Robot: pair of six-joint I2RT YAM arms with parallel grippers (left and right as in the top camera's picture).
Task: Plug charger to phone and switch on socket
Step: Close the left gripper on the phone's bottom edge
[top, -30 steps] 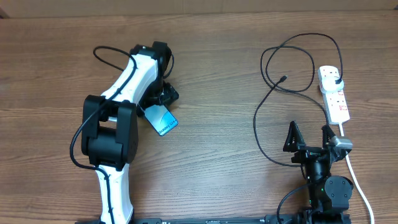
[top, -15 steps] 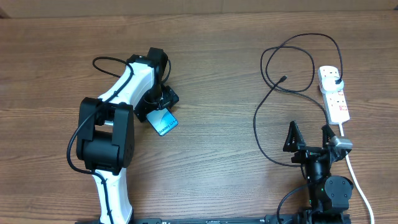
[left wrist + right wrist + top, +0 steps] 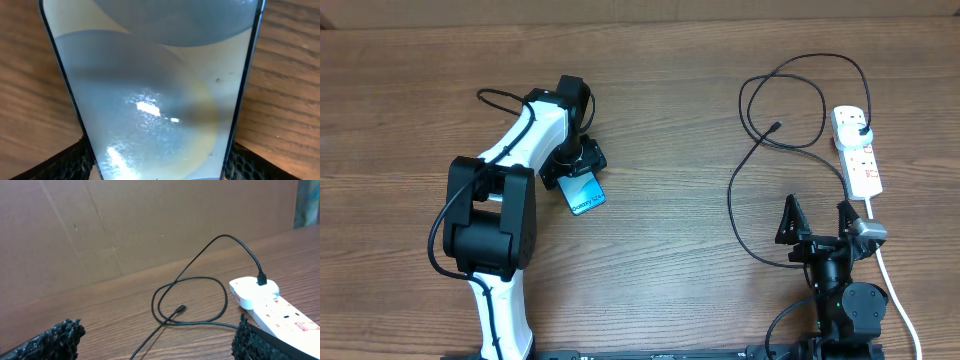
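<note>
The phone (image 3: 585, 192) lies on the wooden table, teal screen up, and fills the left wrist view (image 3: 150, 90). My left gripper (image 3: 578, 172) is at its far end, and its black fingers (image 3: 75, 160) press both long edges, shut on the phone. The charger is a thin black cable (image 3: 790, 100) looping on the right, with its connector tip (image 3: 776, 127) loose on the table and its plug (image 3: 861, 128) in the white socket strip (image 3: 857, 152). My right gripper (image 3: 817, 225) is open and empty, high near the table's front edge. It faces the cable tip (image 3: 181, 308) and the strip (image 3: 272, 305).
The strip's thick white cord (image 3: 895, 290) runs down the right side past my right arm. A brown cardboard wall (image 3: 125, 225) stands behind the table. Bare wooden table (image 3: 670, 220) lies between the arms.
My left arm has swung slightly and its gripper has settled onto the phone's end. The phone has turned a little under it. The right arm has not moved.
</note>
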